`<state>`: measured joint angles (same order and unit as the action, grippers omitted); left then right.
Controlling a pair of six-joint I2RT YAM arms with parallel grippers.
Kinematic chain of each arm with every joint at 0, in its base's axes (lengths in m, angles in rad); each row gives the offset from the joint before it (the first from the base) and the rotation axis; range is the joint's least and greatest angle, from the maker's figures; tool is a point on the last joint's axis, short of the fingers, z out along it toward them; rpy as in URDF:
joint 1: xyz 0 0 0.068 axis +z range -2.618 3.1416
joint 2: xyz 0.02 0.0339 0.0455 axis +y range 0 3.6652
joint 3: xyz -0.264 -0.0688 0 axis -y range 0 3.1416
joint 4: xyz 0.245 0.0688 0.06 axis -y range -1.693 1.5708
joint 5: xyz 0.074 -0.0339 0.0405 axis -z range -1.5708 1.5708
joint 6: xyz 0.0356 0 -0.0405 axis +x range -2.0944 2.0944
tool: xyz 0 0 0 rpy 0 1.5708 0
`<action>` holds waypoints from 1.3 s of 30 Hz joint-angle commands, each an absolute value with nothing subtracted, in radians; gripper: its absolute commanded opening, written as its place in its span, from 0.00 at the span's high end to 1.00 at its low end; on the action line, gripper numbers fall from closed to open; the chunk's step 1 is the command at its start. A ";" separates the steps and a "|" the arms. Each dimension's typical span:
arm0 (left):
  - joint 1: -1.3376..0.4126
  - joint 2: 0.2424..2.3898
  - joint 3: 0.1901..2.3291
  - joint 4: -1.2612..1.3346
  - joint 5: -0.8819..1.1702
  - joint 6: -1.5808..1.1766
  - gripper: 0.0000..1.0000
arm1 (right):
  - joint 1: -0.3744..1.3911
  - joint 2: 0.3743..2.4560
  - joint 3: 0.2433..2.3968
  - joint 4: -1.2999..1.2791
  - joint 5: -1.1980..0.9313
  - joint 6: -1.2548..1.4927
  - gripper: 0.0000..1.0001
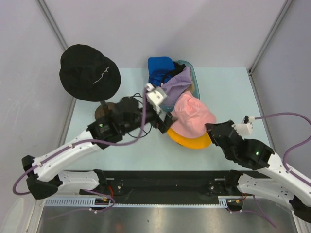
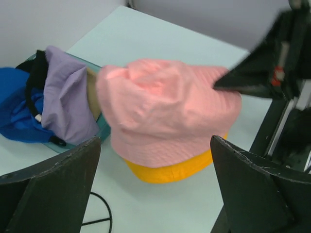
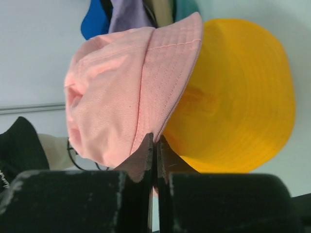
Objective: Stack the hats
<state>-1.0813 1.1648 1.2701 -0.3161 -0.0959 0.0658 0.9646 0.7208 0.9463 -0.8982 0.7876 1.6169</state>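
Observation:
A pink bucket hat [image 1: 192, 114] lies on top of an orange bucket hat [image 1: 192, 141] at the table's middle. My right gripper [image 1: 210, 129] is shut on the pink hat's brim [image 3: 167, 73], and the right wrist view shows the jaws [image 3: 156, 141] pinched on the fabric edge with the orange hat [image 3: 238, 97] behind. My left gripper [image 1: 164, 122] stands open just left of the pile. Its fingers [image 2: 58, 189] are spread wide with nothing between them, and the pink hat [image 2: 165, 111] lies a little beyond them. A black bucket hat [image 1: 90, 73] with white lettering sits on a stand at the back left.
A teal basket [image 1: 192, 68] behind the pile holds a blue cap [image 1: 160, 64], a lavender hat [image 1: 177, 83] and something tan. The stand's brown base [image 1: 103, 110] and a black cable [image 2: 99, 221] lie close to my left arm. Grey walls enclose the table.

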 commanded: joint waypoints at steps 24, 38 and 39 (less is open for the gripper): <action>-0.769 1.440 1.149 -0.176 0.179 -0.463 0.14 | 0.806 0.735 0.696 -1.005 0.680 1.615 1.00; -0.749 1.425 0.988 -0.098 0.218 -0.538 0.30 | 0.741 0.762 0.687 -0.959 0.578 1.496 0.88; -0.749 1.422 0.985 -0.100 0.215 -0.537 0.30 | 0.741 0.756 0.699 -0.956 0.581 1.450 0.72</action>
<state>-0.7540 1.4464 1.0092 -0.1284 0.2005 -0.5205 0.7502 0.7578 0.6739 -0.9100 0.5831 1.5539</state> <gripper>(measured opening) 0.700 0.087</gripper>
